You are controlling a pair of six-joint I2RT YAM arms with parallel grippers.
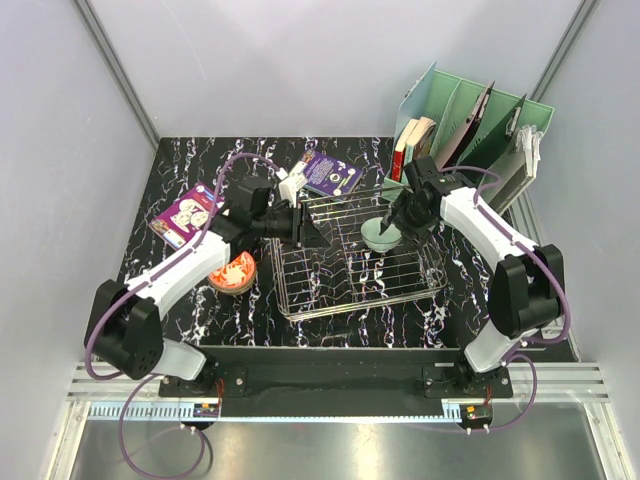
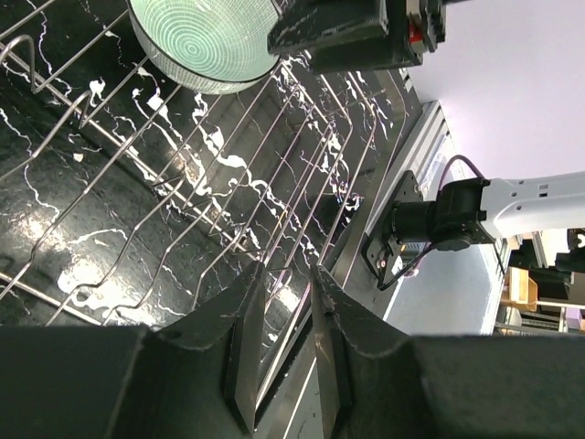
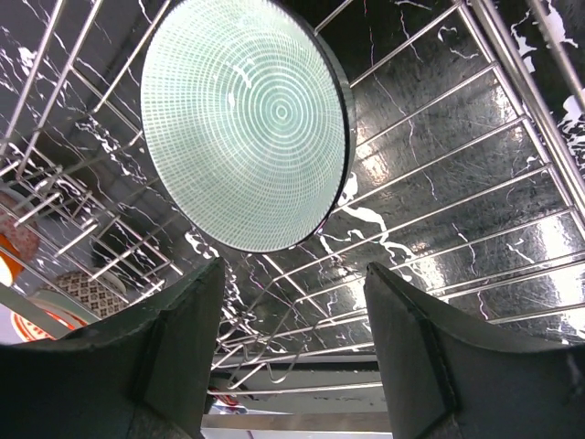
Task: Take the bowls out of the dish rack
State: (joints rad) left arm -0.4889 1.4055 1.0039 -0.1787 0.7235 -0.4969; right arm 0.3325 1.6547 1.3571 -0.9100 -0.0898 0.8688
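Closest to the arms, on the black tabletop (image 1: 400, 322), an orange bowl (image 1: 235, 272) with red and white inside sits just left of the dish rack (image 1: 340, 290), outside it. The left hand (image 2: 281, 343) is at the rack's left edge. Its fingers are close together with only a thin gap. That gap is empty.

Farther back, the green bowl (image 3: 242, 119) sits open side up on the rack's wires, on the right side. The right hand (image 3: 292, 347) is just beside it, with fingers spread wide and not touching it.

Behind the rack lie two purple books (image 1: 330, 173), and a mint-green file holder (image 1: 470, 110) stands in the far right corner.
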